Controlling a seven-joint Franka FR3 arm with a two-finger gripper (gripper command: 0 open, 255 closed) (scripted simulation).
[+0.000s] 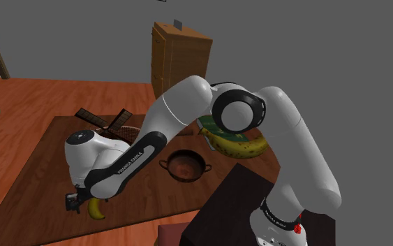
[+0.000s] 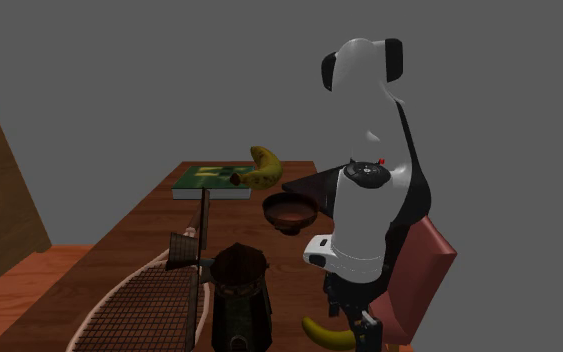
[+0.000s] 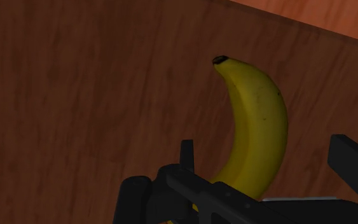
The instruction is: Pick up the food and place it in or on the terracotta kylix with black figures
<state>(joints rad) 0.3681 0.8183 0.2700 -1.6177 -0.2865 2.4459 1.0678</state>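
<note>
A: Where's the banana (image 1: 95,208)?
B: On the wooden table (image 1: 48,150), near its edge, at eight o'clock from the kylix (image 1: 186,166) in the shoulder view, well apart.
A: And the gripper (image 3: 269,153)?
B: Low over it, fingers spread, one on each side, neither touching (so nothing held).
A: Anything else?
B: A spotted second banana (image 1: 240,145) on a green book (image 2: 204,178), at two o'clock from the kylix, same view.

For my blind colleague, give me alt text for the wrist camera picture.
A yellow banana lies on a dark wooden table, between the open black fingers of the end effector, with a gap on each side.
</note>
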